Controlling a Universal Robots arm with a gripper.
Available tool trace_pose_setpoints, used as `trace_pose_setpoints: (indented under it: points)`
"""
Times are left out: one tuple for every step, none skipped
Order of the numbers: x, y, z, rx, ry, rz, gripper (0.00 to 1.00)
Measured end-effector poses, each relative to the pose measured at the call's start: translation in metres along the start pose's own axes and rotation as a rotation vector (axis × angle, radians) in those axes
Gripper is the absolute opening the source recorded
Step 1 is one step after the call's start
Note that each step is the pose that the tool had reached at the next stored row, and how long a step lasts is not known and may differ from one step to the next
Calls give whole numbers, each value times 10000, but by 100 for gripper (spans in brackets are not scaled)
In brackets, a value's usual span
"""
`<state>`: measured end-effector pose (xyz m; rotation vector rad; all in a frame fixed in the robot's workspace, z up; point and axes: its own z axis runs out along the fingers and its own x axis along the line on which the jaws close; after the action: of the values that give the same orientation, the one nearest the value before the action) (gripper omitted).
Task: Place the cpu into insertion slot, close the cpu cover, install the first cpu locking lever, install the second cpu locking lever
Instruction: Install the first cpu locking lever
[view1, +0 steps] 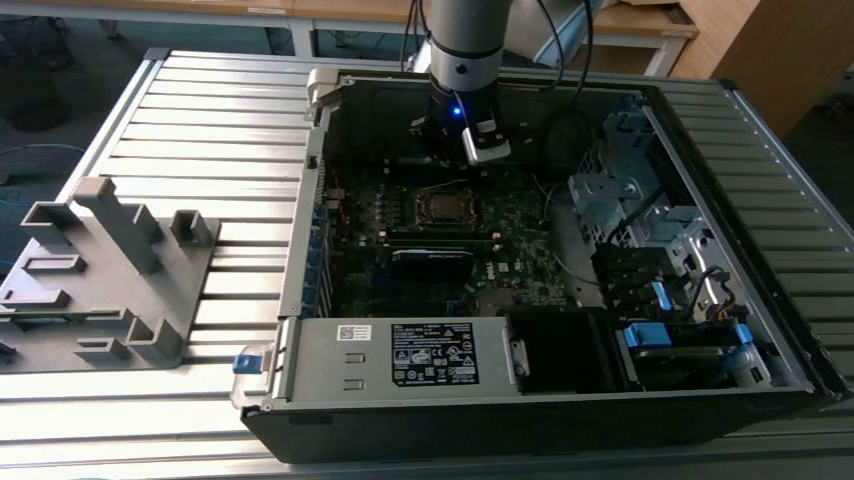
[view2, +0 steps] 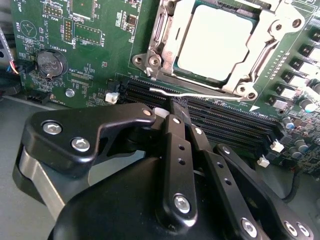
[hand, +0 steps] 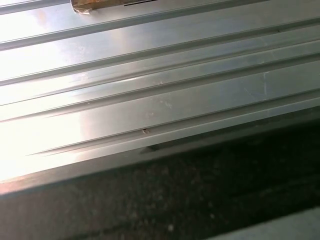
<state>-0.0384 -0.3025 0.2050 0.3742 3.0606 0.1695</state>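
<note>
cpu (view2: 215, 42) seated under cpu cover (view2: 167, 37) | jaws together by locking lever (view2: 210, 95), contact hidden

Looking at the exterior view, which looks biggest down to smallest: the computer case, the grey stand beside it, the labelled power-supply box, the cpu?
1. computer case
2. grey stand, though the picture's edge cuts it off
3. power-supply box
4. cpu
</note>
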Motion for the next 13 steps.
trace_pose_setpoints:
  points:
    - [0, 0, 0, 0, 0, 0, 10]
    - [0, 0, -1, 1, 0, 0, 10]
    - [0, 0, -1, 0, 0, 0, 10]
    - [0, 0, -2, 0, 0, 0, 10]
    - [0, 0, -2, 0, 0, 0, 10]
    - [0, 0, -2, 0, 0, 0, 10]
    - [0, 0, -3, 0, 0, 0, 10]
    - [0, 0, -3, 0, 0, 0, 10]
    - [0, 0, -9, 6, 2, 0, 10]
    - [0, 1, -17, 5, 2, 0, 10]
    - [-1, 3, -26, 1, 0, 0, 10]
    - [-1, 4, -37, 1, 0, 0, 10]
    - [-2, 5, -49, 1, 0, 0, 10]
